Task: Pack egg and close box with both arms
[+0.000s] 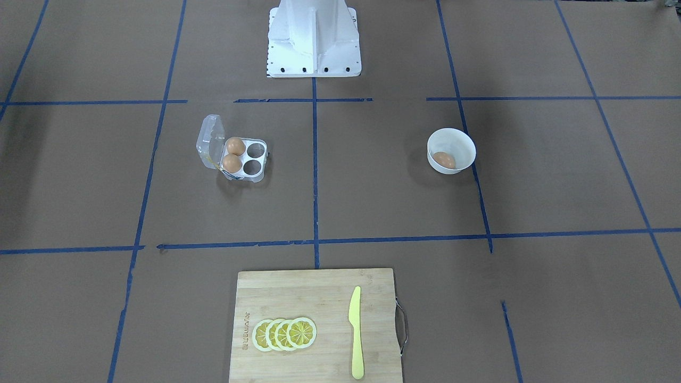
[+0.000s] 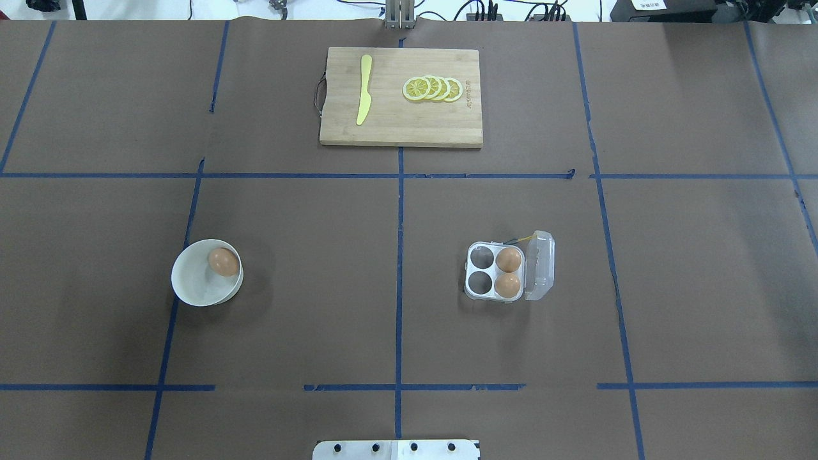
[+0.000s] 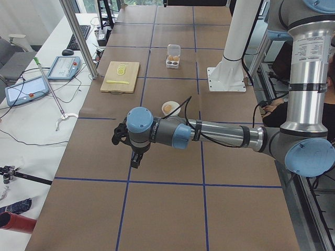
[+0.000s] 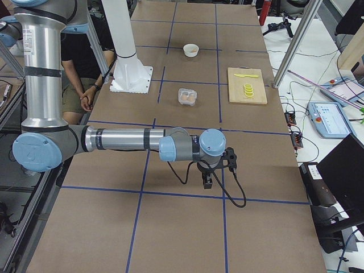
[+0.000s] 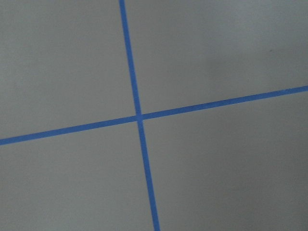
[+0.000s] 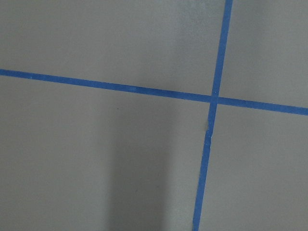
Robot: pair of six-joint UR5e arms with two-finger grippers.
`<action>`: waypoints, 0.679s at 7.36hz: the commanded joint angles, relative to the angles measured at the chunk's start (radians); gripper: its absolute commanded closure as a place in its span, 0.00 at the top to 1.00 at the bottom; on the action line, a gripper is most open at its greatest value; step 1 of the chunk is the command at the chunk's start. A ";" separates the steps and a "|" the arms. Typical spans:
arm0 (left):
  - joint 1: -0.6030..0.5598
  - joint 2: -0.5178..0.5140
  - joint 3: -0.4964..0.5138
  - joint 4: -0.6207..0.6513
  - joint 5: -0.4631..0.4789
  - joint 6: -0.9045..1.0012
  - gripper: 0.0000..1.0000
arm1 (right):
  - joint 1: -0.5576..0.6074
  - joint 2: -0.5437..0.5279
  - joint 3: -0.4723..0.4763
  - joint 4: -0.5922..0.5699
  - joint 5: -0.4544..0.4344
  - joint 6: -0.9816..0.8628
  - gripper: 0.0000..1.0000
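You have the loose small orange-brown egg lying in the round white bowl on the robot's left half of the table, so I judge the left arm is the one to fetch it. The small clear plastic four-cup egg box sits well apart on the right half, its hinged clear lid standing open on the side away from the bowl. Two like eggs fill the cups by the hinge. The two empty cups face the bowl, so a carried egg need not cross the lid.

Both arms hang over the table. The left gripper and the right gripper show only in the side views, so you cannot tell whether their fingers are spread or closed. Each wrist camera sees only brown paper and blue tape.

Little stands in the way: the bamboo cutting board with its yellow plastic knife and lemon slices lies at the far edge, beyond both bowl and box.
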State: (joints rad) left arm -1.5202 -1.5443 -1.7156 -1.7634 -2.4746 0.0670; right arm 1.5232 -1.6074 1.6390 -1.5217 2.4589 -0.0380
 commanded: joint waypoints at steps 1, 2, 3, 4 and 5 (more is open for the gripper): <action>0.101 0.000 -0.024 -0.164 -0.020 -0.156 1.00 | 0.000 -0.003 -0.001 0.000 0.000 -0.002 1.00; 0.206 0.001 -0.071 -0.244 -0.018 -0.302 1.00 | 0.000 0.000 -0.005 0.000 0.000 -0.003 1.00; 0.260 -0.005 -0.097 -0.263 -0.020 -0.473 1.00 | 0.000 0.000 -0.002 0.000 0.000 -0.002 1.00; 0.352 -0.057 -0.111 -0.264 -0.008 -0.619 1.00 | 0.000 0.001 -0.004 0.000 0.000 -0.002 1.00; 0.444 -0.106 -0.133 -0.263 0.023 -0.795 1.00 | 0.000 0.003 -0.002 0.000 0.000 -0.002 1.00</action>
State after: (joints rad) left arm -1.1908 -1.5939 -1.8213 -2.0194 -2.4792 -0.5125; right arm 1.5232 -1.6063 1.6359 -1.5217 2.4590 -0.0400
